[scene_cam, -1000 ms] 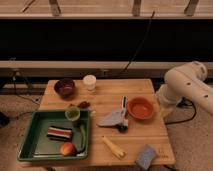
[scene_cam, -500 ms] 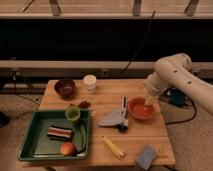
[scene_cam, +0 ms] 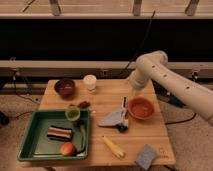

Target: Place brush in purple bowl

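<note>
Swinging in from the right over the past second, the white robot arm (scene_cam: 170, 80) now reaches across the back right corner of the pale wooden table (scene_cam: 150, 132). It bends at a rounded joint and drops its wrist steeply toward the tabletop. The gripper (scene_cam: 136, 90) hangs at the end of that wrist, above the table and holding nothing; whether the pincer is apart or together cannot be told.

The task appears to be at its approach step, with the pick-up not yet made. A dark green rectangular tray (scene_cam: 31, 150) sits far off to the pincer's lower left. The round orange bowl (scene_cam: 140, 108) lies just below and in front of the pincer. The small maroon-purple bowl (scene_cam: 64, 87), the goal, stands well apart at the table's far left, at about the pincer's level.

The small brush (scene_cam: 123, 106), with its slim whitish handle and dark bristle head, lies flat on the table just below and slightly left of the pincer, beside the orange bowl. Its head end rests by a grey wedge-shaped item (scene_cam: 111, 119).

Next, the pincer likely needs to come down left of the orange bowl, line up across the thin handle and close on it. The near rim of that bowl leaves little room.
</note>
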Controlling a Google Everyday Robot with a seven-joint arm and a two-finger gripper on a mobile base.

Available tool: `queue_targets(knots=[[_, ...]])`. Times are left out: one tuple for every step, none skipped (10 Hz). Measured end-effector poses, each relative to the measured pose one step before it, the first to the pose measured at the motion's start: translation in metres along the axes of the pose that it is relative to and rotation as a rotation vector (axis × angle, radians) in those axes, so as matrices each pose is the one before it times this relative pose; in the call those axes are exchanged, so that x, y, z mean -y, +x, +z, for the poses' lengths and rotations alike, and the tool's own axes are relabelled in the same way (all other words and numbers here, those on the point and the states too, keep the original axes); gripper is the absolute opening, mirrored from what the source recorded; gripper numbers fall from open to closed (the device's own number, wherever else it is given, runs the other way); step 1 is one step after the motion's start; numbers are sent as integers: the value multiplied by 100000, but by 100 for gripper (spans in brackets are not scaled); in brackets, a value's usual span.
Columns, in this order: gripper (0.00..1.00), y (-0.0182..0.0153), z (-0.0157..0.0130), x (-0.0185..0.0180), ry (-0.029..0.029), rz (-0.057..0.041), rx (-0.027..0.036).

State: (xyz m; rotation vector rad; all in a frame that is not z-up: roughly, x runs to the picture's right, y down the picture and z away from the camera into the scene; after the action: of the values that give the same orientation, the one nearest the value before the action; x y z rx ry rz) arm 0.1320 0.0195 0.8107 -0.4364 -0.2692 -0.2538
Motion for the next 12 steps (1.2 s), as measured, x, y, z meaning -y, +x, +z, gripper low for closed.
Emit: queue_targets(knots=[[65, -1038, 909, 486, -277, -2203, 563], [65, -1069, 1060, 480, -423, -2204, 578], [65, -1098, 1388, 509, -741, -2163, 676], [65, -759, 1207, 367, -973, -1379, 684], [65, -246, 945, 160, -795, -876, 242], [65, -37, 1201, 307, -930, -744, 128], [65, 59, 929, 234, -753, -386, 145], [65, 198, 776, 64, -700, -161, 86], [65, 346, 1094, -55, -1024, -269, 34], [65, 360, 1295, -191, -1215, -662, 135], [65, 299, 838, -232, -834, -803, 97], [65, 439, 892, -401, -977, -682, 109]])
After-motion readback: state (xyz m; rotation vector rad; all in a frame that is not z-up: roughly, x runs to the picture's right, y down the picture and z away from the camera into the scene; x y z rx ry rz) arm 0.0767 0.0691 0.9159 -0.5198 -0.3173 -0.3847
